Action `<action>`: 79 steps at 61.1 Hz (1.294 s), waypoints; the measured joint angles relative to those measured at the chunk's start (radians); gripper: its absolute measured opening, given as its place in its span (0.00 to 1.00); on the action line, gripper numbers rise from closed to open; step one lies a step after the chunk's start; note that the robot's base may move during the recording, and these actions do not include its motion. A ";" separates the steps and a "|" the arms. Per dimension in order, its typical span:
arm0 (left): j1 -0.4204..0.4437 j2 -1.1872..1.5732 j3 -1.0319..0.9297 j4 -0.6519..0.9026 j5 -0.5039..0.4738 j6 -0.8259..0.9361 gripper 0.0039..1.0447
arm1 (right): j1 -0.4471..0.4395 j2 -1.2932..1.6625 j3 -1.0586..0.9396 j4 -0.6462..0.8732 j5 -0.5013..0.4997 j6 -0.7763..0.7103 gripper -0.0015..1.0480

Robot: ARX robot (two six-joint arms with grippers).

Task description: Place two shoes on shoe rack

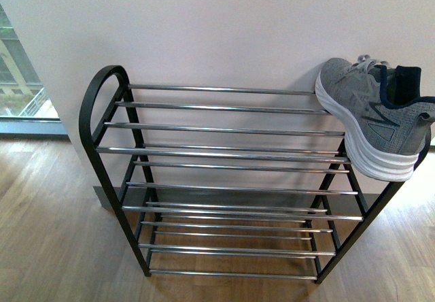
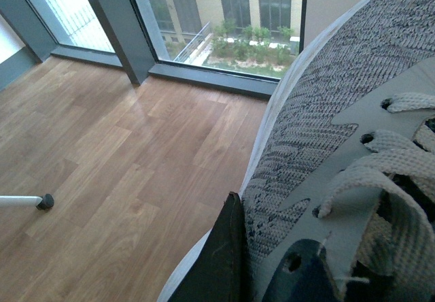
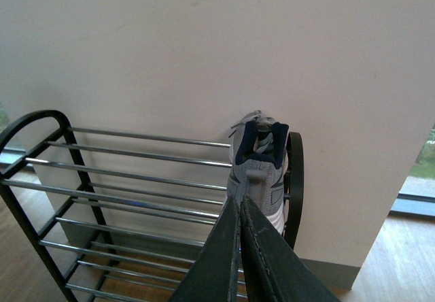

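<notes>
Right wrist view, bottom centre: the right gripper (image 3: 238, 207) has its two dark fingers drawn almost together, the tips overlapping in view a grey sneaker (image 3: 262, 169) that stands well beyond them. It holds nothing and does not touch the shoe.

In the front view that sneaker sits at the upper right, on the top tier of the shoe rack (image 1: 224, 129). Its toe points at the pale wall (image 1: 224, 23). It is tilted, with the heel hanging past the rack's right front corner, but it rests on the rack by itself. The right edge of the frame cuts off the heel, and neither arm shows in this view.

Left wrist view: the left gripper (image 2: 262, 261) shows as one dark finger (image 2: 219, 264) at the bottom centre, pressed against the side of a second grey sneaker (image 2: 326, 111). That sneaker fills the right half of the frame (knit upper, laces and the white edge of the sole; the heel is out of view). It seems held aloft over the wooden floor (image 2: 122, 159), with a window (image 2: 231, 16) along the top.

Judged progress: the first shoe is on the rack and released, and the second has yet to be placed. The rack's other tiers carry nothing. A white rod (image 2: 20, 200) at the left edge cannot be identified.
</notes>
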 joint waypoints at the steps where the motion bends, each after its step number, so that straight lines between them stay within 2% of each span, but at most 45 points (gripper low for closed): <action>1: 0.000 0.000 0.000 0.000 -0.001 0.000 0.01 | 0.000 0.000 0.000 0.000 0.000 0.000 0.02; 7: 0.000 0.000 0.000 0.000 -0.001 0.000 0.01 | 0.000 0.000 0.000 0.000 0.000 0.000 0.02; 15: 0.000 0.000 0.000 0.000 0.000 0.000 0.01 | 0.000 -0.001 0.000 0.000 0.000 0.000 0.23; 18: 0.000 0.000 0.000 0.000 -0.001 0.000 0.01 | 0.000 -0.001 0.000 0.000 0.000 0.000 0.35; 36: 0.000 0.000 0.000 0.000 -0.013 0.000 0.01 | 0.000 -0.002 0.000 0.000 -0.004 0.000 0.80; 37: 0.000 0.000 0.000 0.000 -0.012 0.000 0.01 | 0.000 -0.002 0.000 0.000 -0.004 0.000 0.84; 41: 0.000 0.000 0.000 0.000 0.000 -0.001 0.01 | 0.000 -0.002 0.000 0.000 -0.002 0.002 0.92; 48: -0.022 0.072 0.045 -0.044 0.055 -0.121 0.01 | 0.000 -0.002 0.000 -0.001 0.006 0.003 0.91; 52: -0.029 0.226 0.138 0.028 0.158 -0.277 0.01 | 0.000 -0.002 0.000 -0.002 0.003 0.003 0.91; 57: 0.017 0.518 0.324 0.197 0.311 -0.435 0.01 | 0.001 -0.002 0.000 -0.002 0.002 0.003 0.91; 60: 0.029 0.637 0.389 0.246 0.352 -0.475 0.01 | 0.001 -0.002 0.000 -0.002 0.002 0.003 0.91; 69: 0.035 0.932 0.511 0.267 0.415 -0.598 0.01 | 0.001 -0.002 0.000 -0.002 0.002 0.003 0.91; 73: 0.009 1.118 0.578 0.257 0.434 -0.656 0.01 | 0.001 -0.002 0.000 -0.002 0.002 0.003 0.91; 79: -0.014 1.242 0.660 0.229 0.462 -0.673 0.01 | 0.001 -0.002 0.000 -0.002 0.002 0.003 0.91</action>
